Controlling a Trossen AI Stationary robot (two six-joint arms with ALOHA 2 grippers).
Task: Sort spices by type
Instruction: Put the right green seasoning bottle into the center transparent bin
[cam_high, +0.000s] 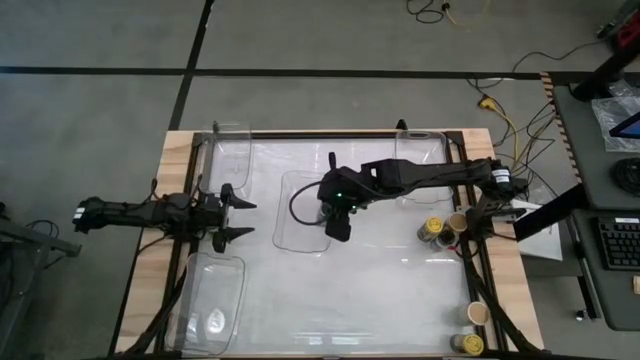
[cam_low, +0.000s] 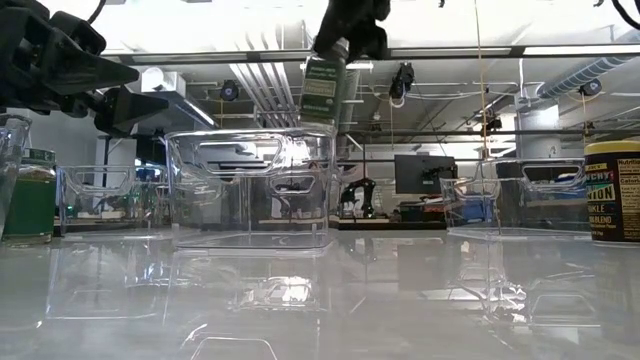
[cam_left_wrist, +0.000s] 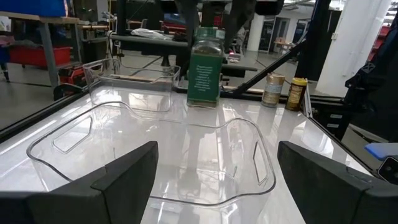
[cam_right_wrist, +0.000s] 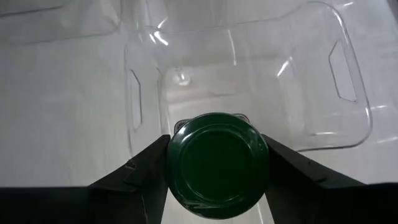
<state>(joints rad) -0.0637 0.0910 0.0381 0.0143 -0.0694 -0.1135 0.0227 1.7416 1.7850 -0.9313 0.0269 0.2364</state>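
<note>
My right gripper (cam_high: 338, 218) is shut on a green-lidded spice jar (cam_low: 323, 90) with a green label. It holds the jar in the air at the right edge of the centre clear bin (cam_high: 300, 212), about level with the bin's rim (cam_low: 250, 133). The left wrist view shows the same jar (cam_left_wrist: 204, 71) beyond the bin (cam_left_wrist: 155, 155). My left gripper (cam_high: 236, 220) is open and touches nothing. It waits just left of that bin, pointing at it. My right gripper pinches the jar at its green lid (cam_right_wrist: 217, 163), with one finger (cam_right_wrist: 146, 171) on each side. The fingers come from above, pointing down. The jar hangs below them, lifted clear of table and bin, and its body (cam_low: 322, 95) is slightly tilted.
Other clear bins sit at the far left (cam_high: 232, 150), far right (cam_high: 420, 160) and near left (cam_high: 212, 300). Two jars (cam_high: 433, 230) (cam_high: 457, 222) stand at the right edge, and two more (cam_high: 478, 314) (cam_high: 467, 343) at the near right corner. In the low view another green jar (cam_low: 30, 195) stands at the left.
</note>
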